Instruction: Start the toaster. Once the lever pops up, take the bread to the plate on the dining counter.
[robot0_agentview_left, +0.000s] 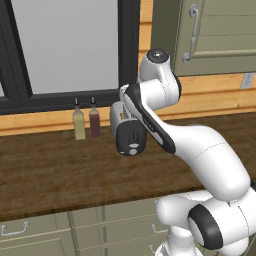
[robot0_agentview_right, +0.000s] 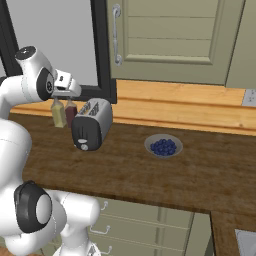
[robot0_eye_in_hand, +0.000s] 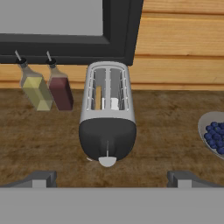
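The toaster (robot0_eye_in_hand: 107, 113) stands on the dark wooden worktop (robot0_eye_in_hand: 166, 131), silver with a black end face turned toward me, and is also seen as the toaster (robot0_agentview_right: 91, 124) and the toaster (robot0_agentview_left: 128, 131). A tan slice of bread (robot0_eye_in_hand: 98, 96) sits low in its left slot. A pale round knob (robot0_eye_in_hand: 107, 161) sits at the foot of the black face; the lever is too small to make out. My gripper (robot0_eye_in_hand: 112, 178) hovers above and in front of the toaster, open wide, nothing between its fingers. The plate and the dining counter are out of view.
Two bottles, one yellowish (robot0_eye_in_hand: 36, 89) and one dark red (robot0_eye_in_hand: 60, 91), stand just left of the toaster against the wall. A bowl of blueberries (robot0_agentview_right: 163, 146) lies to its right. A black-framed window (robot0_agentview_left: 70, 50) and a wall cabinet (robot0_agentview_right: 165, 40) are behind.
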